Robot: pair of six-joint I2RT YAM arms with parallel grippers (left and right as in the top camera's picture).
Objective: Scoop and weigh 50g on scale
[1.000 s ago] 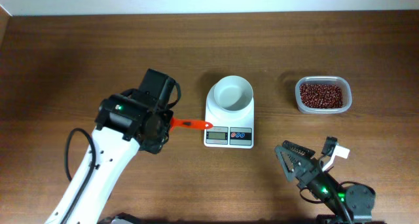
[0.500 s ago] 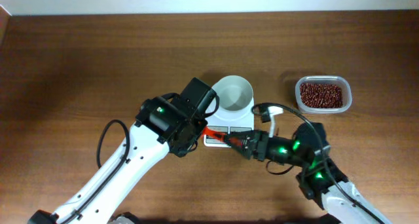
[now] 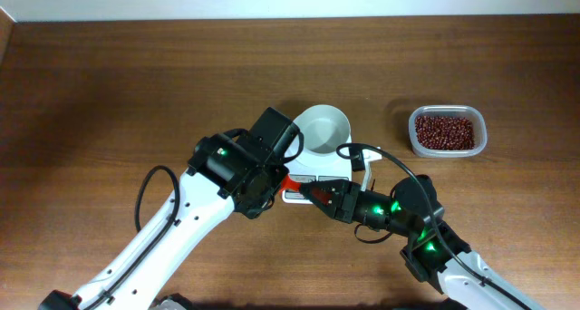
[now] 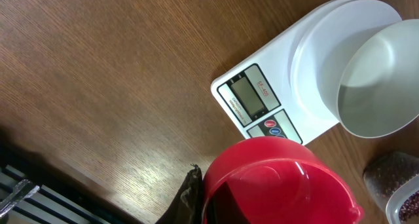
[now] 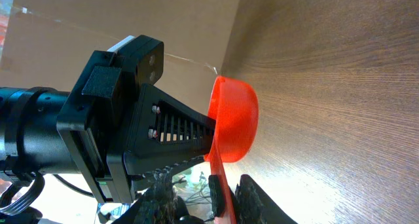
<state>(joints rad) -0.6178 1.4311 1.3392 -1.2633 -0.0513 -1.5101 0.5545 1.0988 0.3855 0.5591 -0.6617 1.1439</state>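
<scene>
- Our left pincer (image 3: 281, 179) is clamped on the red scoop (image 5: 234, 119), offering its handle.
- The right pincer (image 5: 219, 201) straddles it; whether gripping, we cannot tell.
- The beans (image 3: 444, 131) wait far right in their tub (image 3: 481, 140), the bowl on the scale (image 4: 258, 96) empty.

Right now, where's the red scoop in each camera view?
Overhead: scoop at centre, at the front left corner of the scale.
Left wrist: scoop at bottom centre, with the scale above it to the right.
Right wrist: scoop at centre, bowl side-on, handle running to the bottom edge; the scale is not in this view.
Shared landmark: the wooden table shows in all three.
</scene>
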